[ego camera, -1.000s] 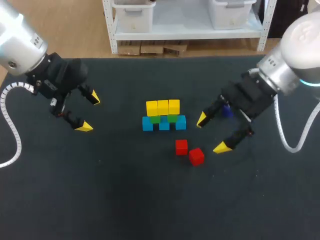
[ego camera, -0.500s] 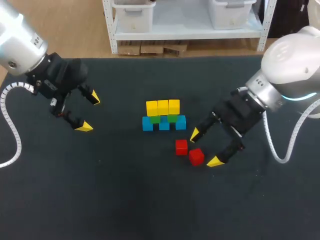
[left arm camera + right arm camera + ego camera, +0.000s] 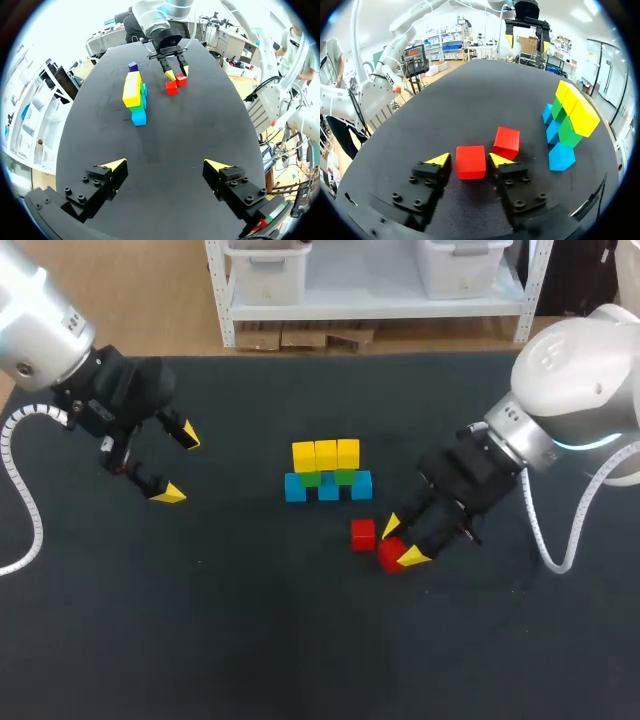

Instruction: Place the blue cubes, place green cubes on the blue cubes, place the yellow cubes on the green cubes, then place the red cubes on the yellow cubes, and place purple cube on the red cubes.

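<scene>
1. We judge the red cube (image 3: pixel 470 162) to be a small, light, rigid block. Its smooth faces could slip, so it is best taken squarely on two opposite flat sides.
2. It lies on the bench (image 3: pixel 470 90) directly between the fingers of our right gripper (image 3: pixel 470 160). A second red cube (image 3: pixel 507 142) sits just ahead of it.
3. The right gripper is closing and now barely wider than the cube. A thin gap seems to remain on each side, though we cannot be sure from so close. It holds nothing.
4. Ahead and to one side of this gripper stand the yellow cubes (image 3: pixel 577 107) on the green cubes (image 3: pixel 565 131) on the blue cubes (image 3: pixel 561 156).
5. Our left gripper (image 3: pixel 178 465) is spread wide and empty, well apart from the stack.
</scene>
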You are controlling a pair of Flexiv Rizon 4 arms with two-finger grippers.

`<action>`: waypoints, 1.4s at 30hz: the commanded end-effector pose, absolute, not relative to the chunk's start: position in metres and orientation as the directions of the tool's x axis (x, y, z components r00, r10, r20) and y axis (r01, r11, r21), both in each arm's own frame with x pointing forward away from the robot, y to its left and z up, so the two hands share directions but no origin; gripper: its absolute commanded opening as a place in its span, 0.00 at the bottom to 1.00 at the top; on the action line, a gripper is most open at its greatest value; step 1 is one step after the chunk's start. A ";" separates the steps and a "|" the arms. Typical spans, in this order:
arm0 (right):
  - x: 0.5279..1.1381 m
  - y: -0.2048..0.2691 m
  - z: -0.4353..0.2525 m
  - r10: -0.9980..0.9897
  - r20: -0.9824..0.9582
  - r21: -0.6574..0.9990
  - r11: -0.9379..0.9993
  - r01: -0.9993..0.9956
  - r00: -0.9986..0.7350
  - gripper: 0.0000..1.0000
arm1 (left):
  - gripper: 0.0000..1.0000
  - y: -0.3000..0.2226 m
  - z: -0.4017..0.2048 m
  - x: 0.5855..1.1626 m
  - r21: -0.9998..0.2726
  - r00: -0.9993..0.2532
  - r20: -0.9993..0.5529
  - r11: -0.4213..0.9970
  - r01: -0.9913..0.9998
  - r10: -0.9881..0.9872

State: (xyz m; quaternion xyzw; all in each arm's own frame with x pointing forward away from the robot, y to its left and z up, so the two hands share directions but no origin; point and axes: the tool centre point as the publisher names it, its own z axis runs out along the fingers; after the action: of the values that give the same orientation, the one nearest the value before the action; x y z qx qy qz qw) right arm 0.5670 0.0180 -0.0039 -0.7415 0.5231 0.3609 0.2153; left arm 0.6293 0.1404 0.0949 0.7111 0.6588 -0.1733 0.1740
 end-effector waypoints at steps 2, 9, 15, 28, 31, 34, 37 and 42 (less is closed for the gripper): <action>0.562 0.015 -0.002 -0.628 -0.755 0.058 -0.350 -0.935 0.188 0.00 | 1.00 0.142 0.094 0.629 0.023 0.076 -0.480 -0.074 0.997 0.874; 0.557 0.003 0.017 -0.659 -0.733 0.063 -0.309 -0.949 0.166 0.00 | 1.00 0.142 0.094 0.629 0.023 0.076 -0.480 -0.074 0.997 0.874; 0.563 -0.003 0.045 -0.686 -0.715 0.045 -0.243 -0.969 0.138 0.00 | 1.00 0.142 0.094 0.629 0.023 0.076 -0.480 -0.074 0.997 0.874; 0.636 0.020 0.106 -0.696 -0.711 -0.059 -0.085 -0.995 0.101 0.00 | 1.00 0.142 0.094 0.629 0.023 0.076 -0.480 -0.074 0.997 0.874; 0.653 0.032 0.113 -0.684 -0.720 -0.085 -0.080 -0.993 0.116 0.00 | 1.00 0.142 0.094 0.629 0.023 0.076 -0.480 -0.074 0.997 0.874; 0.669 0.044 0.118 -0.670 -0.732 -0.097 -0.079 -0.992 0.125 0.00 | 1.00 0.142 0.094 0.629 0.023 0.076 -0.480 -0.074 0.997 0.874; 0.679 0.055 0.121 -0.664 -0.737 -0.098 -0.077 -0.992 0.124 0.00 | 1.00 0.142 0.094 0.629 0.023 0.076 -0.480 -0.074 0.997 0.874; 0.691 0.068 0.119 -0.656 -0.747 -0.092 -0.059 -0.994 0.108 0.00 | 1.00 0.142 0.094 0.629 0.023 0.076 -0.480 -0.074 0.997 0.874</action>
State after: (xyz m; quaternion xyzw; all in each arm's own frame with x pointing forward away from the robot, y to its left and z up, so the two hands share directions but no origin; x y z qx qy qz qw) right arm 0.6766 0.0592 0.1249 -0.6747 0.6121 0.2608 0.3196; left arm 0.6293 0.1404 0.0949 0.7111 0.6588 -0.1733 0.1740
